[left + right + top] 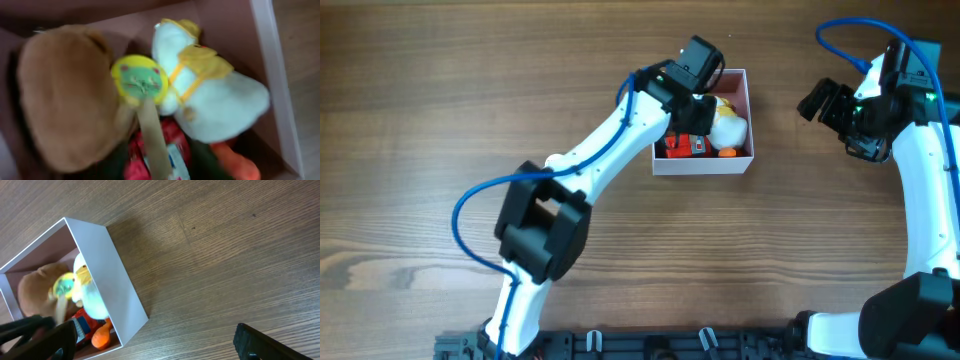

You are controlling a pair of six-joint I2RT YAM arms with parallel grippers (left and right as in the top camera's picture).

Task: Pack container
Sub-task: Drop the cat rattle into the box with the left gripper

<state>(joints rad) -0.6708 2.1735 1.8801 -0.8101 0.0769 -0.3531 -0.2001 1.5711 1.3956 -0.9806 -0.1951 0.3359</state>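
Observation:
The container (740,162) is a square white box with a pink inside, at the back middle of the table. In it lie a brown plush toy (65,95), a yellow-green disc (140,80) on a tan stick, a white and yellow plush duck (215,95), a red toy (172,137) and an orange piece (235,161). My left gripper (698,100) hangs inside the box just above the toys. Its dark fingers (160,167) stand apart on either side of the stick, blurred. My right gripper (828,103) is wide open and empty over bare table, right of the box (115,285).
Bare wooden table lies all round the box. The left arm (610,140) reaches diagonally from the front left to the box. The right arm (920,170) stands along the right edge.

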